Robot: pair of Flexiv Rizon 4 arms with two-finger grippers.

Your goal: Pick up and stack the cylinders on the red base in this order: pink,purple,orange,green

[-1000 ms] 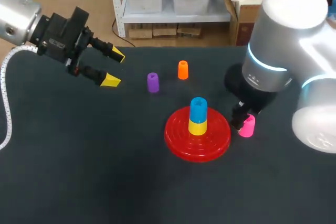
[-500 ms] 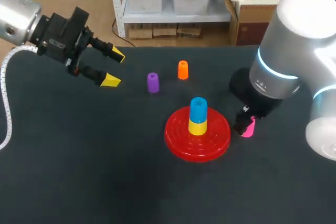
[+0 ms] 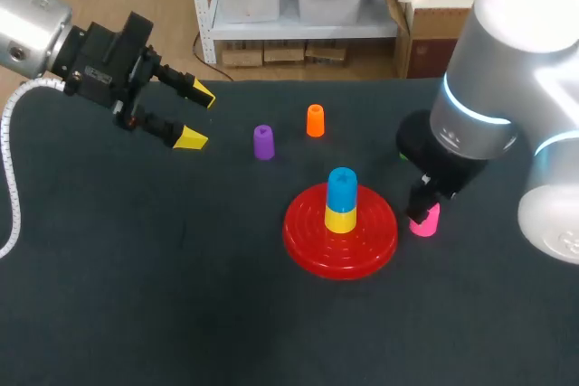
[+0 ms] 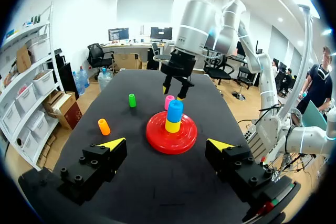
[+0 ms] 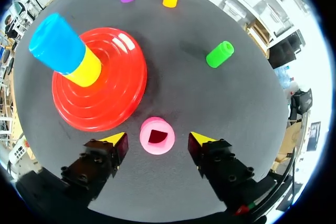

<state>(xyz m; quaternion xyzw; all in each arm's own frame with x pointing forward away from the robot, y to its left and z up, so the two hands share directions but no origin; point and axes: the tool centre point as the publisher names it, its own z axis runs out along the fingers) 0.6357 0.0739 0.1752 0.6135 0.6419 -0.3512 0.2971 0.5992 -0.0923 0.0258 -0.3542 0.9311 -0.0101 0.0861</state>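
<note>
The pink cylinder [image 5: 157, 136] stands upright on the table just right of the red base [image 5: 113, 95], hollow top showing. My right gripper [image 5: 157, 141] hangs over it, open, with a yellow tip on each side and a gap to both. A blue cylinder [image 3: 342, 187] sits on a yellow one [image 3: 340, 219] on the base [image 3: 308, 237]. The purple cylinder [image 3: 263, 142] and orange cylinder [image 3: 315, 120] stand behind the base. The green cylinder [image 5: 219, 54] lies beyond the pink one, hidden by my right arm in the head view. My left gripper [image 3: 194, 115] is open and empty, raised at the far left.
The dark table top [image 3: 181, 296] runs wide in front of the base and under my left arm. From the left wrist view, the right gripper [image 4: 177, 85] stands behind the blue cylinder [image 4: 175, 108], with the green cylinder [image 4: 132, 99] and orange cylinder [image 4: 104, 126] off to one side.
My right arm has shifted slightly to the right, its gripper staying low around the pink cylinder, which has not moved. The left arm has kept still.
</note>
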